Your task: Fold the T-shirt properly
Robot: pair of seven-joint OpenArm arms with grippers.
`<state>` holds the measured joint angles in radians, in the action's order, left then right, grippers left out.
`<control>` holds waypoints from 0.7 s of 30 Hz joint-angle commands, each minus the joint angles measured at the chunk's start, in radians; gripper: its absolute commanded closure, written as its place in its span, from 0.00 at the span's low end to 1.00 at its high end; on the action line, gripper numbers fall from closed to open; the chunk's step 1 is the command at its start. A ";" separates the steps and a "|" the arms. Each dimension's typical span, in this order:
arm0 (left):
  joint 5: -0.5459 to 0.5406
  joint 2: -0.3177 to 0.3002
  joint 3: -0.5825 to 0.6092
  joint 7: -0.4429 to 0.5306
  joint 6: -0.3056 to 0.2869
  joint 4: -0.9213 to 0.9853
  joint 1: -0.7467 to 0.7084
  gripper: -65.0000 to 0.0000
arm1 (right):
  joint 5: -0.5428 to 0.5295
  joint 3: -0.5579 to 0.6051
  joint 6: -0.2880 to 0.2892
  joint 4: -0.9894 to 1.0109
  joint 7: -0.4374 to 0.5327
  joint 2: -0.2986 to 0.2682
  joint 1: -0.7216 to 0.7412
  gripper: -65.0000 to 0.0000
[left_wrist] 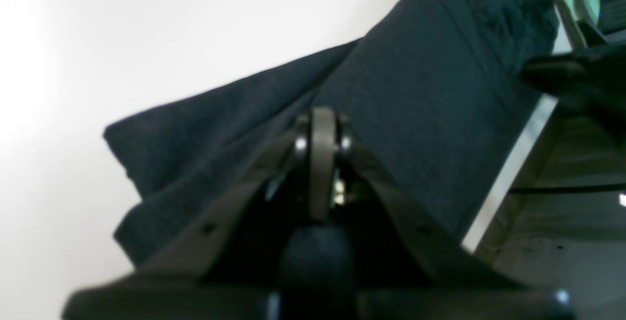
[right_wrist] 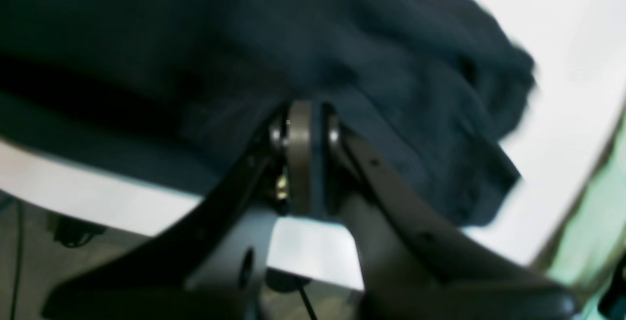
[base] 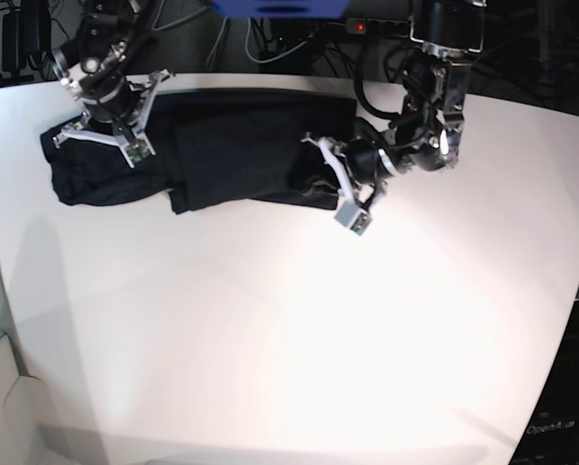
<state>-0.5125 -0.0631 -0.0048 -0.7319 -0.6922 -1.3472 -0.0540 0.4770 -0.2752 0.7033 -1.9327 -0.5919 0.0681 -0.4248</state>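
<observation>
The dark T-shirt (base: 241,145) lies bunched in a long strip along the far side of the white table (base: 299,329). My left gripper (base: 322,180) is at the strip's right end. In the left wrist view its fingers (left_wrist: 323,136) are pressed together, and folds of the T-shirt (left_wrist: 415,90) run into them. My right gripper (base: 104,136) sits over the strip's left part. In the blurred right wrist view its fingers (right_wrist: 299,129) are closed in the cloth (right_wrist: 342,41).
The table's far edge (left_wrist: 508,173) runs just beyond the shirt, with floor and cables (base: 270,48) behind it. A pale green surface (right_wrist: 587,232) lies off the table's left side.
</observation>
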 commanded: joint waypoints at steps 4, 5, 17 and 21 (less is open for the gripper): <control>-0.011 -0.002 -0.002 0.011 -0.005 -0.018 0.010 1.00 | -0.005 -0.091 -0.005 -0.021 0.105 0.002 0.024 0.97; -0.011 -0.002 -0.002 0.011 -0.005 -0.018 0.010 1.00 | -0.007 -0.109 -0.005 -0.021 0.117 0.002 0.031 0.97; -0.013 -0.079 -0.036 0.011 -0.006 -0.015 0.012 1.00 | -0.007 -0.345 -0.005 -0.014 0.048 0.060 0.252 0.96; -0.019 -0.093 -0.073 0.004 -0.006 -0.018 0.012 1.00 | -0.011 -0.342 -0.005 -0.012 -0.078 0.078 0.292 0.83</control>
<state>-0.5282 -0.1528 -0.0772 -0.7284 -0.7002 -1.3491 -0.0517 0.4744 -0.6186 0.7055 -1.9301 -0.6956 0.1463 -0.1421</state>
